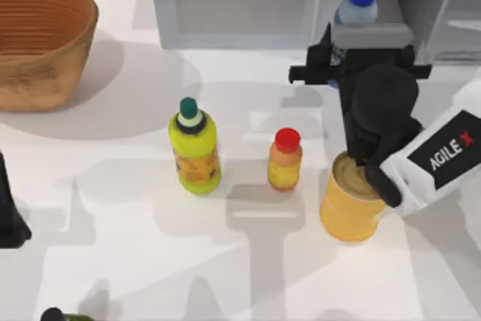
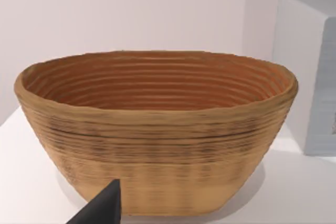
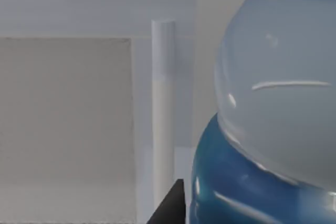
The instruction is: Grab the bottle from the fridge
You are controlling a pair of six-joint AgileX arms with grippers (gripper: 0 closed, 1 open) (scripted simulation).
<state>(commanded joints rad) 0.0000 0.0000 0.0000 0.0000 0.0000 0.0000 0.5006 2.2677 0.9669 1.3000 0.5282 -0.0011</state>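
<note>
Yellow can (image 1: pixel 350 208), red-capped orange bottle (image 1: pixel 285 159) and green-capped yellow-green bottle (image 1: pixel 195 148) stand on white table (image 1: pixel 113 208), below right gripper (image 1: pixel 353 54). Jaws' spread: cannot tell. Pale blue-capped bottle (image 1: pixel 358 4) beside light grey fridge (image 1: pixel 443 5), just beyond gripper. Left gripper (image 2: pixel 100 208) parked far left.

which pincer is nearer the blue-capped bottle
Right. The right pincer sits just in front of the bottle at the top view's upper right. The left pincer is parked at the table's far left edge.
</note>
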